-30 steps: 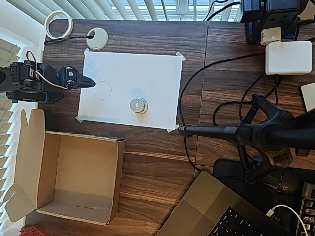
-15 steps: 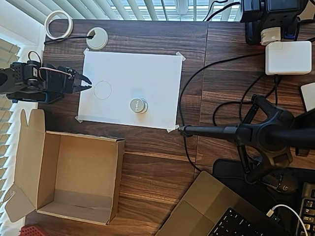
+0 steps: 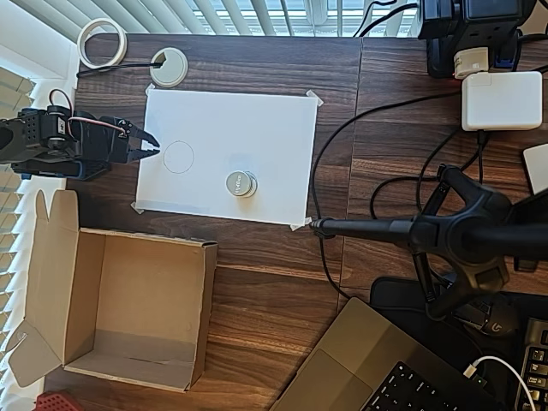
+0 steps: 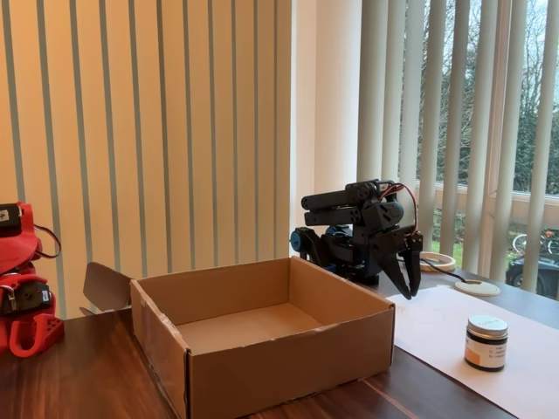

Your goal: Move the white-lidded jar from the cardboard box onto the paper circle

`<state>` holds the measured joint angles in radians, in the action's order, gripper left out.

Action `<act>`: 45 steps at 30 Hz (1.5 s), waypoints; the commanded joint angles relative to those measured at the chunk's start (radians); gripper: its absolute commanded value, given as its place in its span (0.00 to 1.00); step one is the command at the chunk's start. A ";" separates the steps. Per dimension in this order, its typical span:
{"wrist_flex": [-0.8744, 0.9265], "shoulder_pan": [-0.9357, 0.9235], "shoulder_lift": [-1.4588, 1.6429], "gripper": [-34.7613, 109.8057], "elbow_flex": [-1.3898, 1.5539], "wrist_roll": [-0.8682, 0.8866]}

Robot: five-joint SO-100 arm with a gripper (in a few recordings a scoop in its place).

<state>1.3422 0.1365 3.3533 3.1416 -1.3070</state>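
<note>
White-lidded jar [image 3: 241, 183]: stands upright on the white paper sheet [image 3: 257, 120], right of and slightly below the paper circle [image 3: 178, 157] in the overhead view; apart from the circle, not on it. In the fixed view the jar [image 4: 486, 342] shows a pale flat lid, dark sides and an orange-edged label.

Paper circle: thin pencil outline near the sheet's left edge, nothing inside it.

Cardboard box [image 3: 128, 304]: brown, open-topped, on the dark wood counter [image 3: 274, 282] below the sheet in the overhead view; nothing visible inside; long flap [image 3: 47, 274] folded out on its left side. In the fixed view the box [image 4: 262, 349] sits in front of the arm.

Gripper [image 3: 151, 145]: at the sheet's left edge, just left of the circle, pointing toward it; in the fixed view the gripper [image 4: 407, 284] points downward above the counter. Jaws shut, holding nothing.

Sheet: taped at its corners.

Other: cream tape roll [image 3: 102, 42] and white grommet [image 3: 169, 66] above the sheet in the overhead view.
</note>
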 commanded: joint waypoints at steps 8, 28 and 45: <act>0.043 0.018 0.060 0.25 -0.012 -0.005; 0.043 0.018 0.060 0.25 -0.012 -0.005; 0.043 0.018 0.060 0.25 -0.012 -0.005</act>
<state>1.3422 0.1365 3.3533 3.1416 -1.3070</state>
